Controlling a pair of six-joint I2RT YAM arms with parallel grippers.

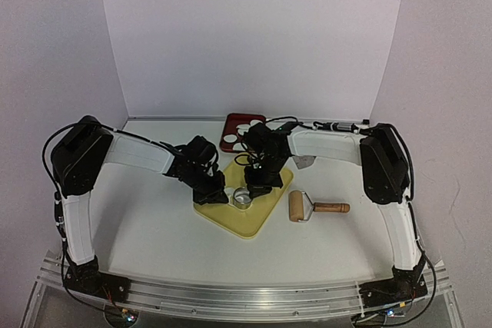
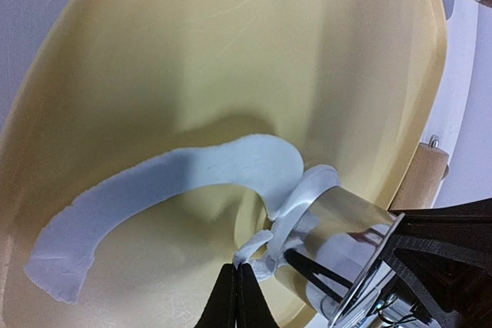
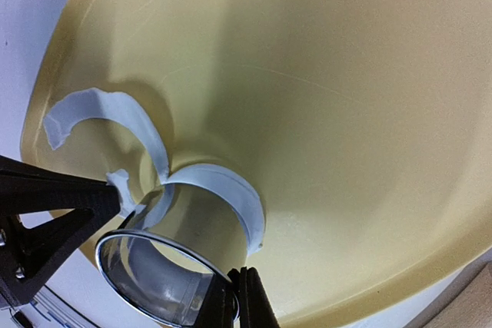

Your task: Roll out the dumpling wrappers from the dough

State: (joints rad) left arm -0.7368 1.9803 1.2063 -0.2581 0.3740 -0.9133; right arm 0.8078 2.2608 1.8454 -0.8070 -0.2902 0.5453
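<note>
While the right tool (image 3: 234, 276) pinches the ring cutter (image 3: 154, 282) by its rim, the left tool (image 2: 237, 270) pinches dough (image 2: 192, 170) near the cutter.

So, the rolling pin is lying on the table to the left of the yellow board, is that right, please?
Not quite: the top external view shows the rolling pin lying on the table to the right of the yellow board, not the left.
</note>
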